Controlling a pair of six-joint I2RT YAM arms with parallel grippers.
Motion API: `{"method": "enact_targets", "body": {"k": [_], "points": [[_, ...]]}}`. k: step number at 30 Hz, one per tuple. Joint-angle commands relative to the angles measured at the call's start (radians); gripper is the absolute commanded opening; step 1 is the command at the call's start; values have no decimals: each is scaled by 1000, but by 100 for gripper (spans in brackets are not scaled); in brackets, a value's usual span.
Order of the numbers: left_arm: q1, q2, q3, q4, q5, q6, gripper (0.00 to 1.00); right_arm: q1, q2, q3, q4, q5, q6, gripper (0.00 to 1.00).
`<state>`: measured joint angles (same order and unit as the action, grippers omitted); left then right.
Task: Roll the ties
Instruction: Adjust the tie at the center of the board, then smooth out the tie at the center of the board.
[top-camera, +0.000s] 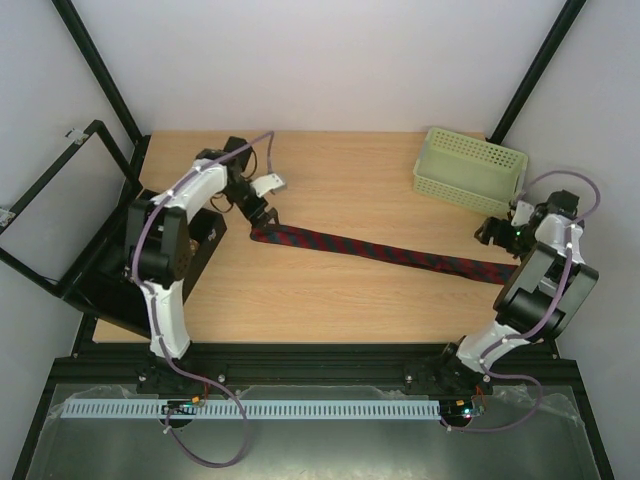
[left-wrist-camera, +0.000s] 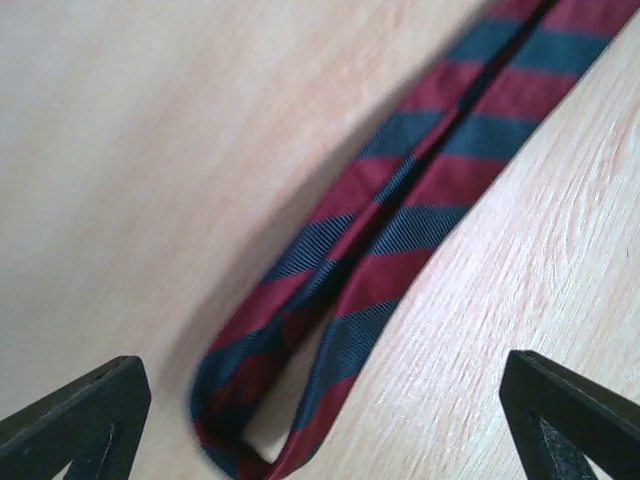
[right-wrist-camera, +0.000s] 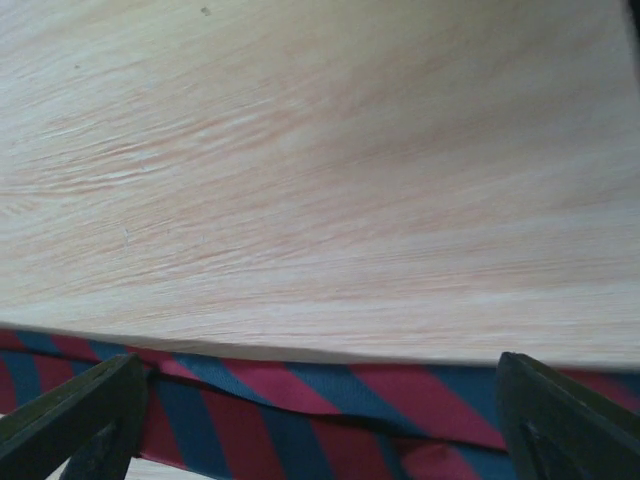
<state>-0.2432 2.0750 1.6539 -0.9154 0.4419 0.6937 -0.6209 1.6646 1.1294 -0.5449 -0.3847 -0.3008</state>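
Observation:
One tie (top-camera: 380, 250), dark red with navy diagonal stripes, lies stretched across the table from left to right. My left gripper (top-camera: 265, 217) hovers at its left end. In the left wrist view the gripper (left-wrist-camera: 325, 430) is open, and the folded tie end (left-wrist-camera: 330, 300) lies on the wood between the black fingers (left-wrist-camera: 80, 420) without touching them. My right gripper (top-camera: 493, 233) is at the tie's right end, part of which my arm hides. In the right wrist view the gripper (right-wrist-camera: 320, 430) is open too, and the tie (right-wrist-camera: 330, 410) runs flat between its fingertips (right-wrist-camera: 570, 420).
A pale green perforated basket (top-camera: 470, 170) stands at the back right, close behind the right gripper. A black box (top-camera: 120, 280) sits over the table's left edge beside the left arm. Black frame posts rise at the back corners.

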Motion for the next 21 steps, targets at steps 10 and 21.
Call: {"method": "enact_targets", "body": {"k": [10, 21], "points": [[-6, -479, -353, 574, 31, -119, 99, -2, -172, 130, -237, -187, -321, 99], [-102, -99, -92, 49, 96, 293, 96, 283, -66, 52, -375, -80, -754, 99]]}}
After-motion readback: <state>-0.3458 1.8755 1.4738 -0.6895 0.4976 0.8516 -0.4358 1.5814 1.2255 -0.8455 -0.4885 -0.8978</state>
